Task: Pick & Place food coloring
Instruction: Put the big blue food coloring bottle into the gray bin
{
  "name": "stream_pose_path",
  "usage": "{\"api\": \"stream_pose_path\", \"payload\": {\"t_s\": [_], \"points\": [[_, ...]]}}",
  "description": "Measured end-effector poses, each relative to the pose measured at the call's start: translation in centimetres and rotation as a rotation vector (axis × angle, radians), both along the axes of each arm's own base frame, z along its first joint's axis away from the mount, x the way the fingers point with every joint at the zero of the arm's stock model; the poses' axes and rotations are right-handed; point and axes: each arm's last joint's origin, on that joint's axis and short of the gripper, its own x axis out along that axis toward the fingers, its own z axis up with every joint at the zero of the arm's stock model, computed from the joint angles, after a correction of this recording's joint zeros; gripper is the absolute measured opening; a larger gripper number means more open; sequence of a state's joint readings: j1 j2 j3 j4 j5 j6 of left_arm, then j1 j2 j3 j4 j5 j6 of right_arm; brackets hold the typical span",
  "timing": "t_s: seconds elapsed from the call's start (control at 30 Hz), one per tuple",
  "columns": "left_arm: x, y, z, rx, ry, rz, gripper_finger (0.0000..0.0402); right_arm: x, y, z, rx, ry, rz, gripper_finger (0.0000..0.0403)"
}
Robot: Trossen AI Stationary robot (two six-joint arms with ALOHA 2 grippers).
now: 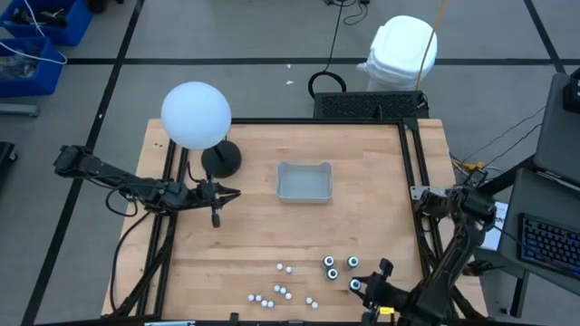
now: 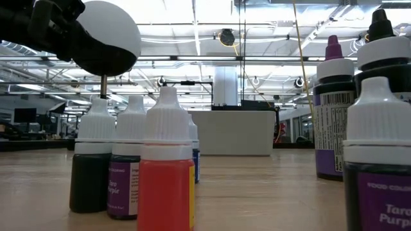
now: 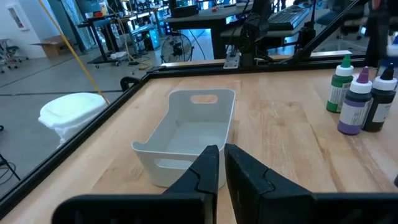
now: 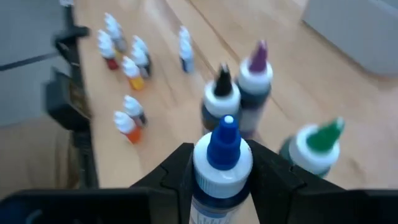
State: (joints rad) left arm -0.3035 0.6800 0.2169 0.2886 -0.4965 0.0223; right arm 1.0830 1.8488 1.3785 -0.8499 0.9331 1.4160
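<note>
Gripping a blue-tipped food coloring bottle (image 4: 222,163) between its fingers, the right end effector (image 4: 222,180) sits beside three other bottles.

Open worktop (image 1: 381,195) between grey tray (image 1: 304,182) and bottles. Near edge crowded: small white-capped vials (image 1: 281,292) scattered, larger food coloring bottles (image 1: 340,264) clustered just beside right gripper (image 1: 362,288). Lamp (image 1: 198,118) blocking the far left corner.
</note>
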Motion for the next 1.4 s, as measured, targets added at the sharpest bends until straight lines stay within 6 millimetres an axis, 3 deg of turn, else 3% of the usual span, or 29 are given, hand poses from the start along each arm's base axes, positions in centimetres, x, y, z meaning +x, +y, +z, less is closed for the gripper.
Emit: {"api": "stream_pose_path", "payload": {"t_s": [0.2,0.4,0.57,0.73,0.9,1.1,1.4], "points": [[0.0,0.0,0.0,0.000,0.000,0.000,0.0035,0.3,-2.0,6.1,-0.018,-0.071,0.140,0.0111],[0.0,0.0,0.0,0.000,0.001,0.000,0.0035,1.5,-6.4,12.2,-0.101,-0.157,0.219,0.0111],[0.0,0.0,0.0,0.001,0.003,0.000,0.0035,3.2,-10.7,15.4,-0.176,-0.189,0.236,0.0111],[0.0,0.0,-0.2,0.005,0.016,0.000,0.0035,6.1,-15.2,17.3,-0.217,-0.223,0.246,0.0112],[0.0,0.0,-0.2,0.008,0.025,0.000,0.0035,9.2,-19.8,18.4,-0.188,-0.301,0.296,0.0111],[0.0,0.0,-0.2,0.002,0.024,0.001,0.0035,11.9,-25.2,17.6,-0.150,-0.274,0.242,0.0111],[-0.1,0.0,-0.3,0.011,0.031,0.001,0.0035,17.1,-28.9,13.6,-0.116,-0.248,0.262,0.0111]]}}
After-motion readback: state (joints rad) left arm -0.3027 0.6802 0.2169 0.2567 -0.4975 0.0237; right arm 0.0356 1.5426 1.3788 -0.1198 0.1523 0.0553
